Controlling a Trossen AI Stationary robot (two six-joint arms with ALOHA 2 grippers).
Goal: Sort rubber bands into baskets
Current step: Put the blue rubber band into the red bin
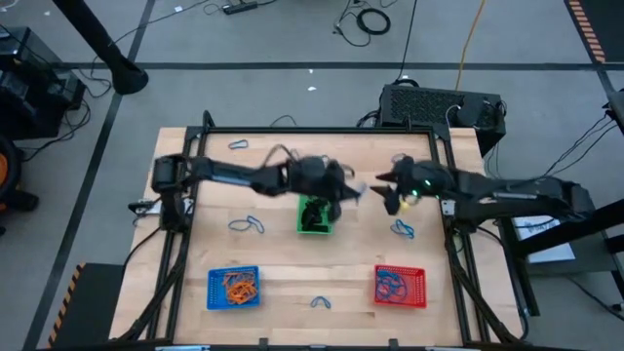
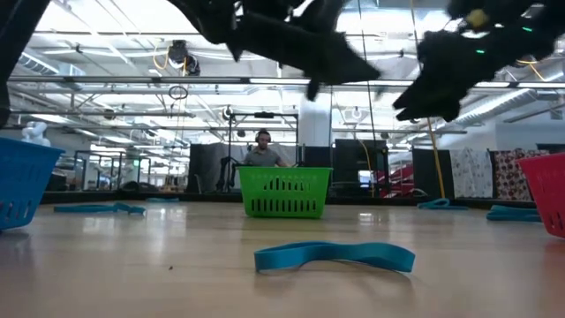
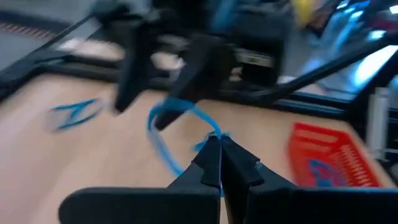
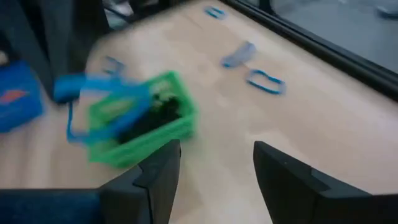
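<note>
Holding a blue rubber band (image 3: 177,118) pinched in my left gripper (image 3: 219,149) above the green basket (image 1: 314,216), right gripper (image 4: 216,162) half open nearby, I overlook the pale wooden desk (image 1: 283,263) in a workshop hall.

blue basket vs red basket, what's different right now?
The blue plastic mesh basket holds orange rubber bands; the red plastic mesh basket holds blue rubber bands. Blue sits on the left arm's side, red on the right's. Both are rectangular, similar in size, along the same table edge.
</note>
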